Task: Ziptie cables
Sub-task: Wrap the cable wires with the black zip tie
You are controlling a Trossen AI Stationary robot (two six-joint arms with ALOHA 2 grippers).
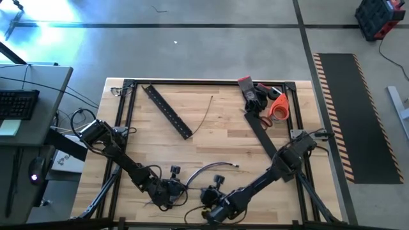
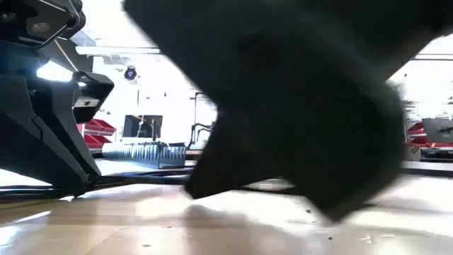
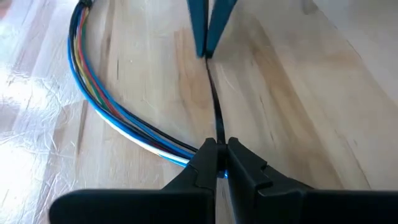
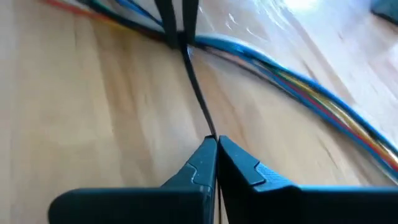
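Observation:
The cables (image 1: 211,167) are a bundle of thin wires lying in a curve on the wood near the table's near edge. In the left wrist view the cables (image 3: 106,99) show blue, yellow and red. A thin black zip tie (image 3: 214,106) runs straight from the bundle between both grippers. My left gripper (image 3: 217,155) is shut right at the bundle; in the high view my left gripper (image 1: 171,190) sits left of my right gripper (image 1: 208,197). My right gripper (image 4: 216,146) is shut on the tie's other end, a short way from the bundle (image 4: 298,81). My left gripper pinches the zip tie between its two fingertips where the tie meets the cables (image 3: 219,142), low over the table. The fingers lie along the tie, which runs taut toward the other gripper. My right gripper pinches the zip tie's free end (image 4: 210,134) between its fingertips, coming level along the strip. From there the tie stretches straight to the bundle (image 4: 186,53), just above the wood.
A flat black perforated bar (image 1: 167,112) lies aslant on the far left part. One loose thin wire (image 1: 204,115) lies beside it. Orange-handled scissors and a tape roll (image 1: 275,107), a red-black tool (image 1: 249,92) and a black strap (image 1: 262,134) occupy the far right. A black frame (image 1: 211,82) borders the table.

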